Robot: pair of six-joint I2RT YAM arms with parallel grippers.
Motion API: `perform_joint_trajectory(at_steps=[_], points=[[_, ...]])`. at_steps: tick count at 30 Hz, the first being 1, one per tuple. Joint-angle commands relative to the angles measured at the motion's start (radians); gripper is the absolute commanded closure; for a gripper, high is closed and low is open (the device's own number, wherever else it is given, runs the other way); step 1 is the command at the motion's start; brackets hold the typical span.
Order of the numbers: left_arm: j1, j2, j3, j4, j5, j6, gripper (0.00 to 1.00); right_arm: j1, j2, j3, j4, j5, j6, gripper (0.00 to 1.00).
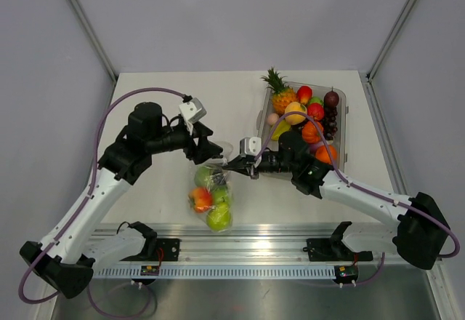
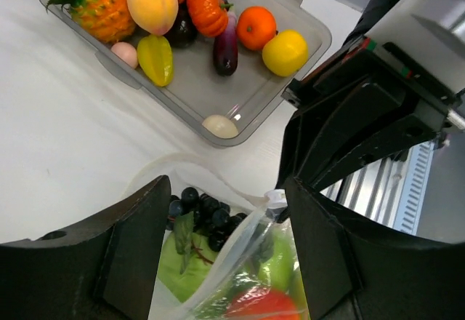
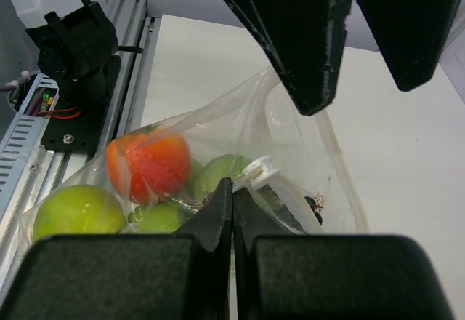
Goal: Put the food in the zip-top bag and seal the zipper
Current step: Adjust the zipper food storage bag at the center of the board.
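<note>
Right gripper (image 3: 232, 189) fingers pressed together, pinching the zip-top bag (image 1: 212, 196) film at its mouth, just beside the white slider (image 3: 261, 169). Left gripper (image 2: 227, 196) is spread wide, straddling the bag mouth. The bag is clear and crinkled, and holds green apples (image 3: 76, 211), a red-orange piece (image 3: 149, 161) and dark grapes (image 2: 203, 214). It lies on the white table (image 1: 218, 94) near the front rail (image 1: 247, 251). Grey tray (image 2: 196, 87) with more food to the right. Grey walls (image 1: 240, 14).
</note>
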Motion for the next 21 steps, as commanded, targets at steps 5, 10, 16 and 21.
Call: perform_joint_trajectory(at_steps=[5,10,16,21], points=[[0.041,0.053,0.036,0.072,-0.258,0.003,0.44,0.007,-0.046,0.07,-0.031,-0.064,-0.045,1.0],[0.092,0.338,0.317,-0.156,-0.203,-0.123,0.58,0.007,-0.049,0.073,-0.042,-0.069,-0.049,1.0],[0.094,0.684,0.604,-0.424,-0.009,-0.267,0.59,0.007,-0.051,0.083,-0.083,-0.063,-0.066,1.0],[0.094,0.707,0.599,-0.464,0.064,-0.212,0.48,0.007,-0.067,0.079,-0.122,-0.052,-0.091,1.0]])
